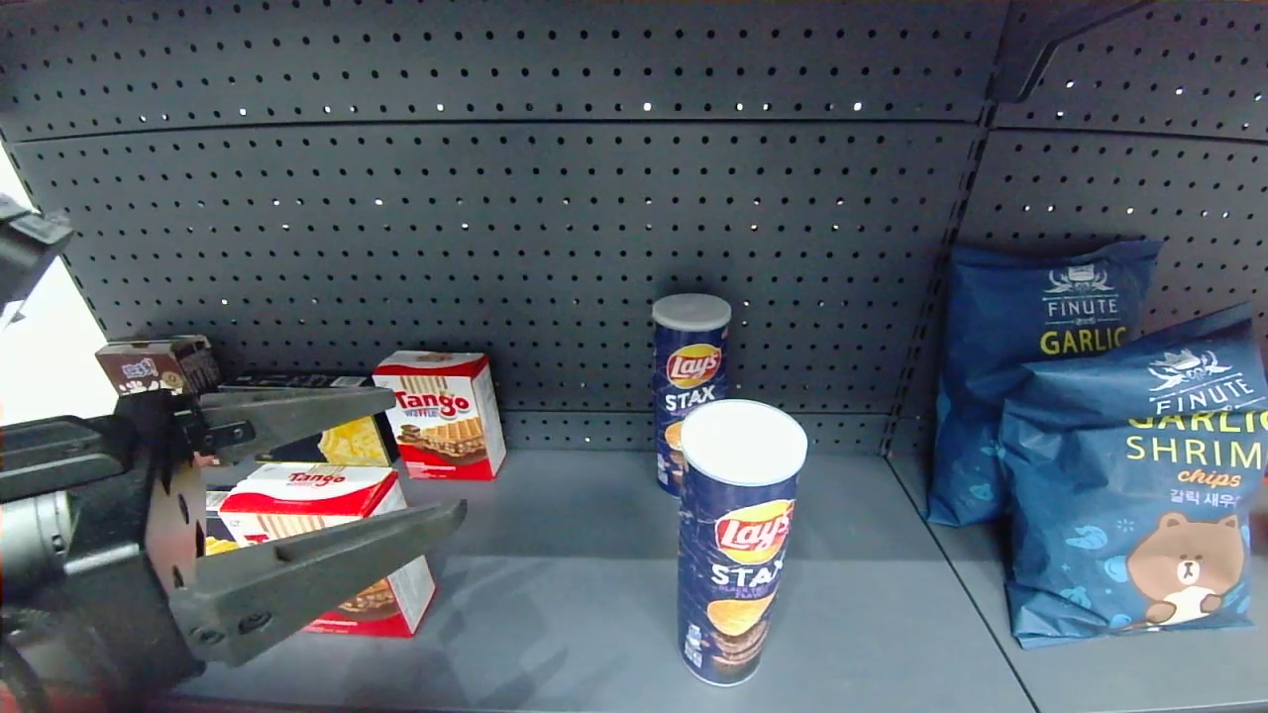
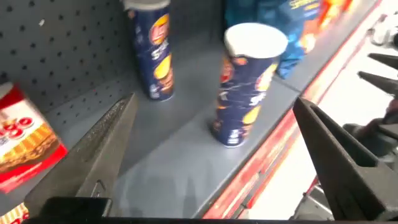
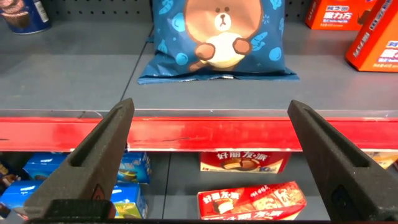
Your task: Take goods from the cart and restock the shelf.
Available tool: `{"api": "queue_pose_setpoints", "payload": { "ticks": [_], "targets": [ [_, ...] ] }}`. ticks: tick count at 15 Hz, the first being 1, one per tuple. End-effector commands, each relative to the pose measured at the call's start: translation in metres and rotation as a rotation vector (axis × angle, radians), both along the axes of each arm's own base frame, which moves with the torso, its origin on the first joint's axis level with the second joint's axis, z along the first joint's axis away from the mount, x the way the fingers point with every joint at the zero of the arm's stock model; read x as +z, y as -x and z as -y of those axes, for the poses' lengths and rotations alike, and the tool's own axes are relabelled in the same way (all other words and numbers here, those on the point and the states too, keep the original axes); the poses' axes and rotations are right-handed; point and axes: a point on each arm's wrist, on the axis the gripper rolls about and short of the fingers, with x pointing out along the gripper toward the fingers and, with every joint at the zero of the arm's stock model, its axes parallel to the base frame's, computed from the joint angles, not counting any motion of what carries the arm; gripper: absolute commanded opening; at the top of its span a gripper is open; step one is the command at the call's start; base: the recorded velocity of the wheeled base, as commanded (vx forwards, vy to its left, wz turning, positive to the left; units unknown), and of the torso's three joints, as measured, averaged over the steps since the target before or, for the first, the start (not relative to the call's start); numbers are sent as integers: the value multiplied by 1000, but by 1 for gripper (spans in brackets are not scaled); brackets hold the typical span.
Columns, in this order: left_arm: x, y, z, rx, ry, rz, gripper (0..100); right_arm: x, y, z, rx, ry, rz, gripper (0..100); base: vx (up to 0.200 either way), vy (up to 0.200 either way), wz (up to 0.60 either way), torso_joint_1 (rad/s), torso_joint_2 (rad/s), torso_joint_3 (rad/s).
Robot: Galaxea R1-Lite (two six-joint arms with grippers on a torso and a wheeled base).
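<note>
Navy rear can (image 1: 690,396), lid (image 1: 691,311) perhaps pale grey

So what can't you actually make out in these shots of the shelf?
- Head view: the front can hides the lower part of the rear can.
- Head view: the left gripper covers much of a dark box and part of the near wafer box.
- Head view: the front blue bag is cut off by the picture's edge.
- Left wrist view: the cans' print is blurred.
- Right wrist view: the orange boxes are cut off at the edge.

chip cans (image 1: 738,545) (image 1: 690,386): 2 | blue snack bags (image 1: 1030,366) (image 1: 1129,495): 2 | red-white wafer boxes (image 1: 441,416) (image 1: 309,491): 2
</note>
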Motion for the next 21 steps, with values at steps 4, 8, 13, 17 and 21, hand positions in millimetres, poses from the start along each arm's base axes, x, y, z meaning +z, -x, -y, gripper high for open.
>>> {"api": "queue_pose_setpoints", "payload": {
  "ticks": [4, 8, 13, 17, 21],
  "targets": [
    [-2, 28, -11, -12, -1, 9, 100, 42, 7, 0, 34, 2, 119, 100, 0, 0, 0, 0, 0, 0],
    [-8, 28, -11, -14, -8, -11, 100, 132, -47, -7, 308, 43, -23, 100, 0, 0, 0, 0, 0, 0],
    [-23, 29, -12, -10, -30, -52, 100, 122, -113, -46, 614, 144, -268, 100, 0, 0, 0, 0, 0, 0],
    [-27, 30, -16, 16, -33, -59, 100, 106, -147, -83, 723, 172, -393, 100, 0, 0, 0, 0, 0, 0],
    [-26, 30, -16, 16, -31, -55, 100, 94, -169, -100, 680, 196, -403, 100, 0, 0, 0, 0, 0, 0]
  ]
}}
